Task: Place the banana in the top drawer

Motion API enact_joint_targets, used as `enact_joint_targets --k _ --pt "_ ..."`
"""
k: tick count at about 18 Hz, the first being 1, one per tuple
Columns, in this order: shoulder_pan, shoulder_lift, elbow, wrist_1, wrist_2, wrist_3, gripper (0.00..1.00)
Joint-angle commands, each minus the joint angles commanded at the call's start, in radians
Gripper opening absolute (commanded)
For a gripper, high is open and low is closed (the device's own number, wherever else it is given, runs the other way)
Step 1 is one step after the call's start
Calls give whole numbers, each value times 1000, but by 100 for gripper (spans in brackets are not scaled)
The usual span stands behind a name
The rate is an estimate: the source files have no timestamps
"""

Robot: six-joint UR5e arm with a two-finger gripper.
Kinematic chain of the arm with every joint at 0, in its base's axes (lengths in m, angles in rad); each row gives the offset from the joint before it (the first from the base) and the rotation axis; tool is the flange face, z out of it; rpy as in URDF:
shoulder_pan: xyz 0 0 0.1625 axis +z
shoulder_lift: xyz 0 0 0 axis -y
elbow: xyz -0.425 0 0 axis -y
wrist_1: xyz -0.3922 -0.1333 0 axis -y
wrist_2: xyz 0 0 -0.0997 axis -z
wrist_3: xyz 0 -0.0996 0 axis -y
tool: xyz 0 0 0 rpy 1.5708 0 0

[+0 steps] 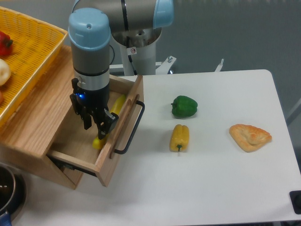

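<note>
Most of the banana (117, 104) sits behind the pincer (96, 129), only its two ends poking out inside the top drawer (123, 126). Can't really tell how wide the fingers are. The yellow basket (35, 42) runs off the left edge, and so does the dark pot (8, 188) at the bottom corner.

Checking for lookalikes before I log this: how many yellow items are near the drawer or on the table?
2. The banana lies inside the top drawer, partly hidden behind the gripper. The yellow pepper sits on the table.
</note>
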State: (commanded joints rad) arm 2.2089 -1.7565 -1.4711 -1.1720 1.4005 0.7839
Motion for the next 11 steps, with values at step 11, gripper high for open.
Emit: enact_joint_targets --k 11 --pt "69 54 43 -2 -2 3 62"
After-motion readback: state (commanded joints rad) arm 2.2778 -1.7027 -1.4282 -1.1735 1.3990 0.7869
